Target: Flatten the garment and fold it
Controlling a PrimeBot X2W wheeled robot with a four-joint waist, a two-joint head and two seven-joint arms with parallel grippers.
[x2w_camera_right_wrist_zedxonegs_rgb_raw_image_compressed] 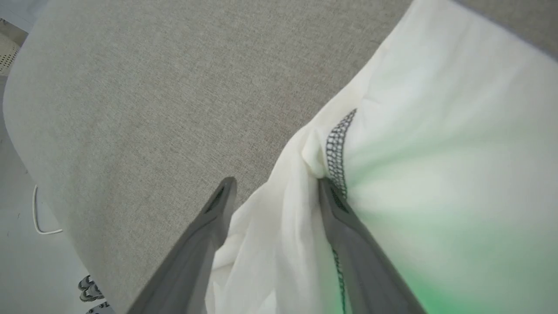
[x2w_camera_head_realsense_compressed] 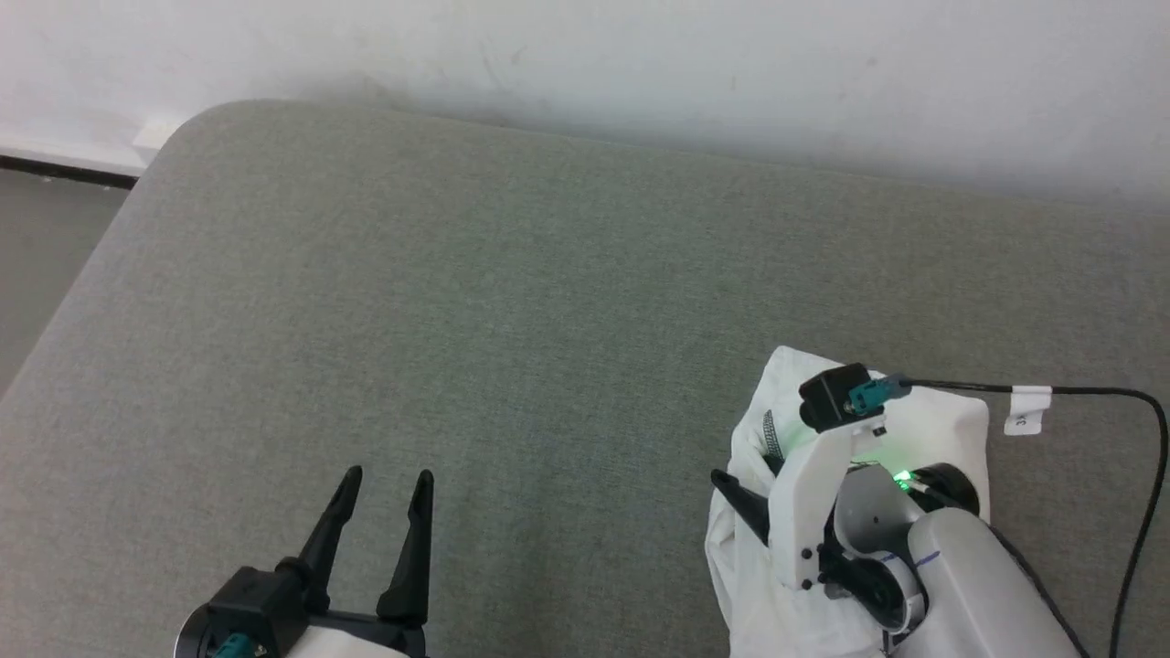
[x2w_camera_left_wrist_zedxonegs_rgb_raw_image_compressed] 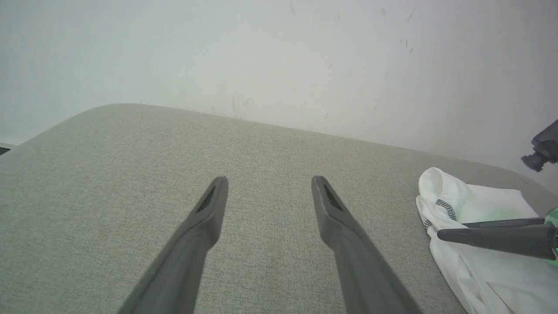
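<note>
The white garment (x2w_camera_head_realsense_compressed: 951,425) lies bunched in a heap on the grey surface at the lower right, dark stitching showing on a seam (x2w_camera_right_wrist_zedxonegs_rgb_raw_image_compressed: 335,144). My right gripper (x2w_camera_right_wrist_zedxonegs_rgb_raw_image_compressed: 274,183) is down on the heap with its jaws spread wide; a loose fold of the garment (x2w_camera_right_wrist_zedxonegs_rgb_raw_image_compressed: 436,131) lies between them, and the right finger (x2w_camera_right_wrist_zedxonegs_rgb_raw_image_compressed: 348,226) rests by the seam. One dark finger (x2w_camera_head_realsense_compressed: 742,501) pokes out to the garment's left. My left gripper (x2w_camera_head_realsense_compressed: 388,475) stands open at the lower left over bare fabric, well apart from the garment (x2w_camera_left_wrist_zedxonegs_rgb_raw_image_compressed: 479,279), nothing between its fingers.
A grey upholstered surface (x2w_camera_head_realsense_compressed: 512,302) runs to a white wall (x2w_camera_head_realsense_compressed: 640,55) at the back, with a rounded corner (x2w_camera_head_realsense_compressed: 206,119) at the far left and floor (x2w_camera_head_realsense_compressed: 37,247) beyond. A black cable with a white tag (x2w_camera_head_realsense_compressed: 1028,407) trails right from my right wrist.
</note>
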